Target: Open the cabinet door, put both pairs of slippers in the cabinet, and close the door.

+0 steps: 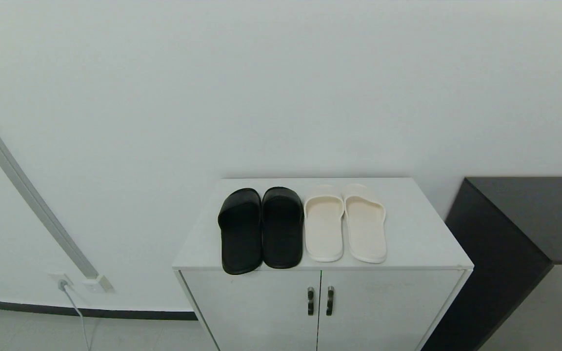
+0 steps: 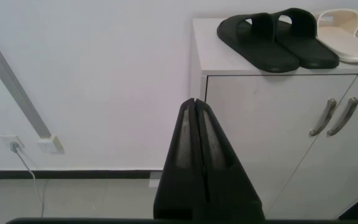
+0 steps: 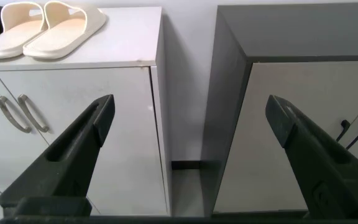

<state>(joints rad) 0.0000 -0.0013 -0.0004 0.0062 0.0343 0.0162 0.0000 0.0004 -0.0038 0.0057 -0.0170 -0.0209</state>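
A white cabinet (image 1: 408, 229) stands against the wall with both doors closed; two dark handles (image 1: 320, 301) sit side by side at the door seam. On its top lie a black pair of slippers (image 1: 261, 229) on the left and a cream pair of slippers (image 1: 344, 223) on the right, toes toward the wall. My left gripper (image 2: 196, 102) is shut with nothing in it, held low in front of the cabinet's left corner. My right gripper (image 3: 190, 109) is open, held low before the gap between the white cabinet (image 3: 129, 37) and a dark one.
A dark grey cabinet (image 1: 530, 219) stands close on the right, with its own handles (image 3: 353, 132). A grey conduit (image 1: 22, 185) runs down the wall at the left to a socket (image 1: 60, 281) with a white cable. Open floor lies left of the white cabinet.
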